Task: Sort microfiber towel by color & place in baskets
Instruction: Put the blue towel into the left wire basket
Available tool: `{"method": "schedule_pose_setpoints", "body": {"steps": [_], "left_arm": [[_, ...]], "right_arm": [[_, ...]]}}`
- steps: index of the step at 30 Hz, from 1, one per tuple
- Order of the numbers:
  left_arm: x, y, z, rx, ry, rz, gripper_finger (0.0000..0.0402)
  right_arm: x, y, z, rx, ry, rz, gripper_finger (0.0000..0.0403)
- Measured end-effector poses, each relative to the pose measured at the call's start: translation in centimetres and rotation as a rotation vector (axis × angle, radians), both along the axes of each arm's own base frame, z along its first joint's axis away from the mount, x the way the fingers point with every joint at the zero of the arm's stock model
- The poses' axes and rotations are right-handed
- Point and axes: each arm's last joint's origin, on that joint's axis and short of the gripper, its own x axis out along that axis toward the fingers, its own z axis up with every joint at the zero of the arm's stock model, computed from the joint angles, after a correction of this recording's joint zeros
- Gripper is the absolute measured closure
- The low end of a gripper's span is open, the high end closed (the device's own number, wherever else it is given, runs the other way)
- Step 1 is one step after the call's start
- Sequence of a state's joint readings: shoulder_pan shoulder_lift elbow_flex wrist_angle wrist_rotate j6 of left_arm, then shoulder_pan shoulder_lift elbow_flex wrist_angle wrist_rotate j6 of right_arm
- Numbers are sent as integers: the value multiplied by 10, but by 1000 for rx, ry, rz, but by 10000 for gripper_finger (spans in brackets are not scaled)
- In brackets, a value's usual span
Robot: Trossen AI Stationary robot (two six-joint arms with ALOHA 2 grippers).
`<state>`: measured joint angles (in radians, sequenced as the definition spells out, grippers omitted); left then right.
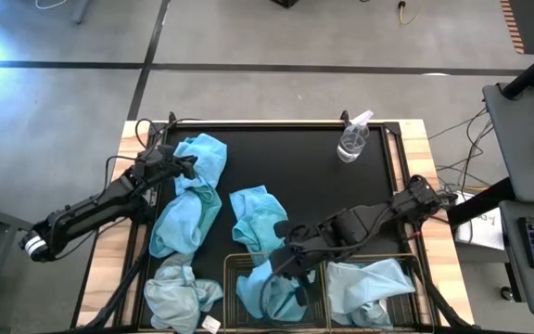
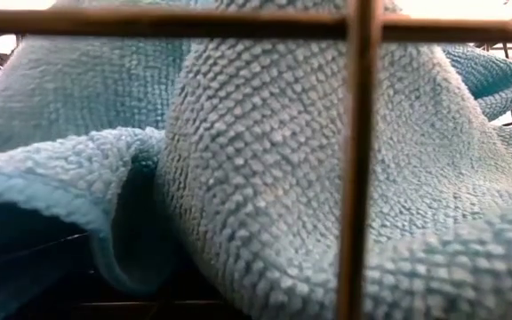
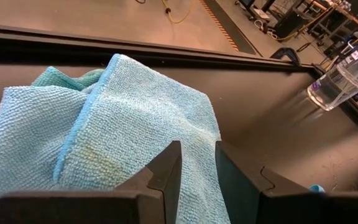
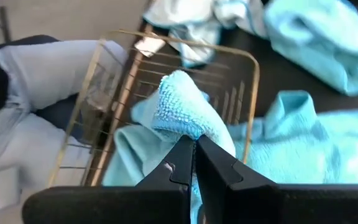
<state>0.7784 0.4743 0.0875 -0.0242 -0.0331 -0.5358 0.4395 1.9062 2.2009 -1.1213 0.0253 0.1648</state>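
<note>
While the turquoise towel hangs bunched over the left basket, pinched between the clenched fingers of the right gripper, part of it already lies inside and part drapes the wire rim; risk, as I judge it: cloth snagging on the mesh or trailing over the edge at release, so the towel ends half out. Nap is knobbly, soft, folds loosely, no stiffness. Right basket holds a paler grey-blue towel. On the black mat: another turquoise towel just beside the left basket, a long turquoise one under the left gripper, a grey-blue towel with a white tag at the near-left corner. Left gripper rests over its towel, fingers parted slightly, cloth between them, grip not sure. Spray bottle stands well apart at the far side. Second risk: right arm dragging the neighbouring towel along
</note>
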Motion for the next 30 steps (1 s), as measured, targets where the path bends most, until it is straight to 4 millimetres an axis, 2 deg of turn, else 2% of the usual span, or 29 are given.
{"method": "schedule_pose_setpoints", "body": {"steps": [13,20,25,27,30], "left_arm": [[2,0,-4,-28,31,-50,318],[2,0,-5,-13,57,-66,318],[2,0,-5,-11,59,-66,318],[2,0,-5,-3,66,-71,318],[2,0,-5,3,72,-75,318]], "right_arm": [[29,-19,-30,61,110,-190,385],[30,-25,-28,126,133,-212,320],[27,-21,-26,237,194,-102,265],[28,-20,-28,225,190,-83,249],[30,-27,-29,118,144,-169,236]]}}
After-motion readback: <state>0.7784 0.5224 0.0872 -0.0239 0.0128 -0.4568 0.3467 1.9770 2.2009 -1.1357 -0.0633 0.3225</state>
